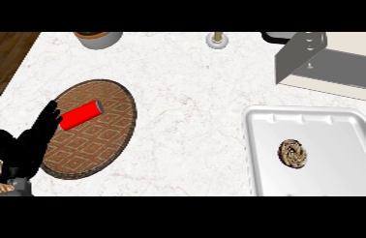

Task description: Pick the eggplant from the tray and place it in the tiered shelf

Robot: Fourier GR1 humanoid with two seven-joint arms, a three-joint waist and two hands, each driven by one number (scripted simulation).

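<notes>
1. Where the tabletop [193, 96] runs to the view's right edge, a white tray [250, 150] lies flat. A round brown object [294, 153] with a swirled pattern rests inside it, near the middle. It is the only item in the tray, and its shape does not read plainly as an eggplant.
2. The tiered shelf [322, 63], a grey metal unit, stands at the upper right, just beyond the tray's far rim. The brown object is well apart from it.
3. A round woven mat [100, 135] lies at the left of the tabletop. A red cylinder [81, 114] rests on its upper left part, lying on its side and set at an angle.
4. The left robot hand [32, 145] shows at the lower left edge. It is released, with its fingers straight and pointing up the view, and it grasps nothing. The fingertips overlap the mat's left rim, just beside the red cylinder; contact cannot be told.
5. A grey pot [98, 38] and a small upright item [217, 40] stand along the far edge.
</notes>
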